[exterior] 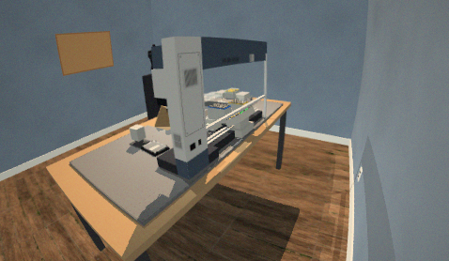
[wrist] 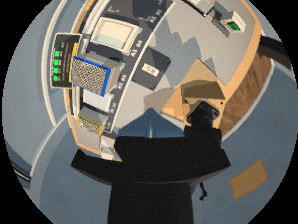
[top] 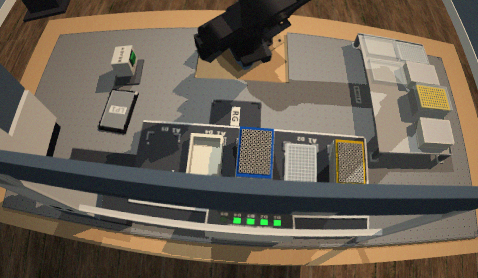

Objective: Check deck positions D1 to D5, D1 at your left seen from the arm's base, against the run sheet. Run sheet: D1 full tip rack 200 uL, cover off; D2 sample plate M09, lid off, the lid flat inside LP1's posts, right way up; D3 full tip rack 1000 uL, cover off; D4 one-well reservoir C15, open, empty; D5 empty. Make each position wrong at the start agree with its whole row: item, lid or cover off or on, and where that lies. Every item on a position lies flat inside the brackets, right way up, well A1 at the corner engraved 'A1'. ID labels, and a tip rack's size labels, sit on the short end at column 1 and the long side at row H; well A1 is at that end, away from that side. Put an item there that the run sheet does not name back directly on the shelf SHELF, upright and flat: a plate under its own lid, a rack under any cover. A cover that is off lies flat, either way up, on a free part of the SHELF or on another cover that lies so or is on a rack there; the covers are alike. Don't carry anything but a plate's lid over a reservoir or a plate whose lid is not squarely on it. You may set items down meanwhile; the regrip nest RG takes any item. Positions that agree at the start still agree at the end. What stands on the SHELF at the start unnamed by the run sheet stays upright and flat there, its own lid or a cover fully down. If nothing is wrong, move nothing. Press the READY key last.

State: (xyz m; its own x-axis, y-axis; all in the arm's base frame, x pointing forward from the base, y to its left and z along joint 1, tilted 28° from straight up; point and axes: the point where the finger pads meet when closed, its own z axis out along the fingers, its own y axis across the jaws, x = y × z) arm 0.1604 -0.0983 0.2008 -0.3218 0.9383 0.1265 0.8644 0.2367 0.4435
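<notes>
A tan wooden table (exterior: 110,225) on dark legs stands on a plank floor (exterior: 274,225) in a blue-walled room, with a white skirting board along the wall foot and a cork board (exterior: 85,52) hung on the far wall. A grey mat (top: 82,65) covers most of the table top, and a grey-and-navy gantry frame (exterior: 185,94) spans its front edge, with a row of green lights (top: 250,220) below the beam.

In the top view the dark arm (top: 252,25) sits folded near its tan base plate (top: 212,70) at the back of the table, and the gripper (top: 211,45) hangs above the mat with its fingers pressed together on nothing.

Along the deck, the row holds a yellow-framed tip rack (top: 350,161), a white sample plate (top: 300,162), a blue-framed tip rack (top: 255,152), and a cream reservoir (top: 205,153) that is open; the last position (top: 162,142) shows only its brackets. The RG nest (top: 235,116) lies just behind the row. A flat pale lid (top: 117,110) rests in the dark LP1 holder, near the READY key (top: 124,57) with its green face.

On the shelf (top: 387,125) at the side stand clear lidded items (top: 384,55), a yellow-topped rack (top: 433,97) and white covered boxes (top: 435,134); their labels are too small to read.
</notes>
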